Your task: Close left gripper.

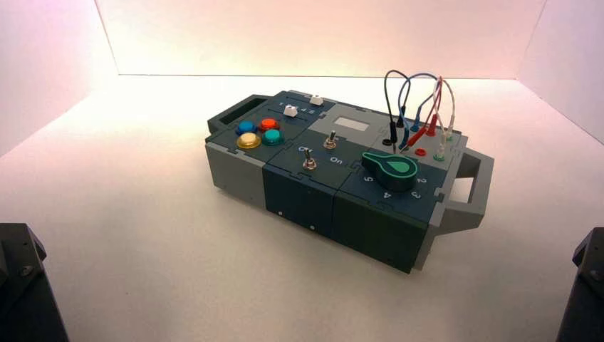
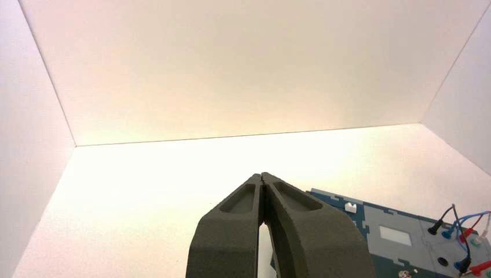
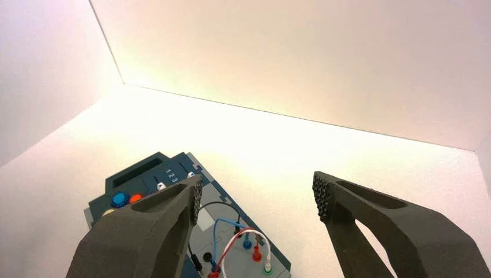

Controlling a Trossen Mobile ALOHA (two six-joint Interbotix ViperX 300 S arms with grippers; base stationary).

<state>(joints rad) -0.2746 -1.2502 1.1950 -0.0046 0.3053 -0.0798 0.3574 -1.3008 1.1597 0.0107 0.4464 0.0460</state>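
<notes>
Box (image 2: 399,237) was cut off by frame edge in left wrist view; left gripper (image 2: 263,179) hid its near corner.

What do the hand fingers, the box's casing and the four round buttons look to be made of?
Left hand, shut: dark matte moulded plastic, hollowed ribs along the fingers. Right hand, open: same look, with studded grip pads, possibly rubber. Box: grey and dark blue matte plastic; fine ridges suggest 3D printing. Buttons: glossy translucent plastic caps catching light.
</notes>
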